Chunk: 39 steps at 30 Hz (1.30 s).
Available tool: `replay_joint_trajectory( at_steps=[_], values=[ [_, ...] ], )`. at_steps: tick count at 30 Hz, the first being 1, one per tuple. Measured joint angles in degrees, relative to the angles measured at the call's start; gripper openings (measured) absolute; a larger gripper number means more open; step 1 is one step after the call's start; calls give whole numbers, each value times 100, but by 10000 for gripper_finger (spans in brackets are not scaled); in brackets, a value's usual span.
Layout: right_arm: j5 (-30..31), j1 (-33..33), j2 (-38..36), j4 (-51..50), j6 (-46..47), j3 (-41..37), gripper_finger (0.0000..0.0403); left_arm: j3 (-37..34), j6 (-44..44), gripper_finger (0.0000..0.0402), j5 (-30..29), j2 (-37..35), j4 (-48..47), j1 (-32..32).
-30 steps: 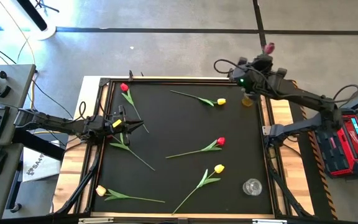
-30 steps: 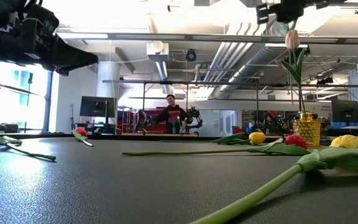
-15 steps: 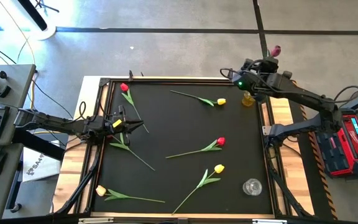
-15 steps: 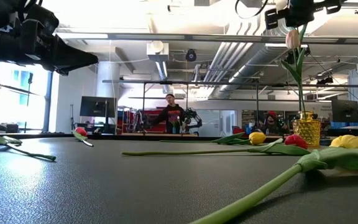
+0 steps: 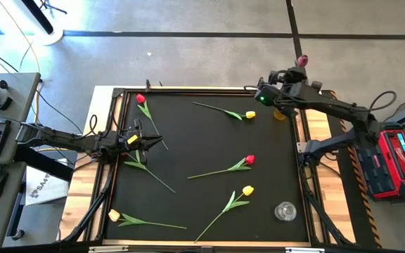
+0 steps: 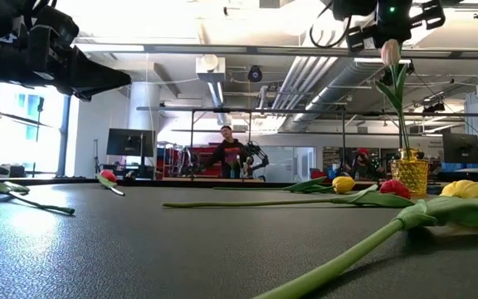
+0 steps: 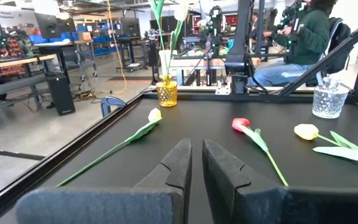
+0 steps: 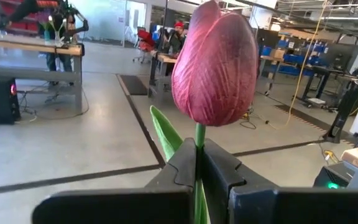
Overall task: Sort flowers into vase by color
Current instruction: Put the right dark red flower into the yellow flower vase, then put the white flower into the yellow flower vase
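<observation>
A dark red tulip [image 8: 215, 62] is being held upright by its stem in the right tool [image 8: 197, 163], whose fingers are being pressed together on it just under the head. In the high view the tool [image 5: 292, 79] is being kept above the amber vase [image 5: 280, 112], which is standing at the far right corner of the worktop [image 5: 188, 140]. In the low view the stem of another, pale pink tulip is reaching down into that vase [image 6: 410, 174], with the head [image 6: 390, 52] well above its rim.

Six more tulips are lying flat on the worktop. Taken from the amber vase: a yellow one [image 5: 249, 114] is lying just beside it; a red one [image 5: 249, 159] is lying near the worktop's middle; a second yellow one [image 5: 247, 190] is lying beyond that, near a clear glass vase [image 5: 285, 210] at the near right corner; a red one [image 5: 140, 99] is lying well apart at the far left corner; a cream one [image 5: 114, 215] is lying at the near left corner.

The left tool [image 5: 155, 143] is being held above the left edge of the worktop, over the stem of another tulip [image 5: 146, 171]. Its fingers [image 7: 178, 163] are being kept nearly together, with nothing between them.

A person [image 6: 227, 151] is being seen in the room beyond.
</observation>
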Motion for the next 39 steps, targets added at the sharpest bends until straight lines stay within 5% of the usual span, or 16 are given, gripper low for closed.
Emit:
replay_joint_trajectory(
  at_steps=[10,21,27,35,39],
  values=[
    [-838,-4,-69,-185,-4,-2,29,0,0,28,-3,0,0,-1],
    [-2196,-68,-526,-204,-81,-2,183,0,-52,28,-246,0,47,-2],
    [-3453,-160,-1038,-162,343,100,248,0,-51,28,-558,0,46,0],
    [-4378,-48,-1593,-123,42,309,275,0,-68,28,-564,0,46,-2],
    [-5336,55,-1792,311,-630,350,275,0,-68,28,-562,0,46,-2]
  ],
)
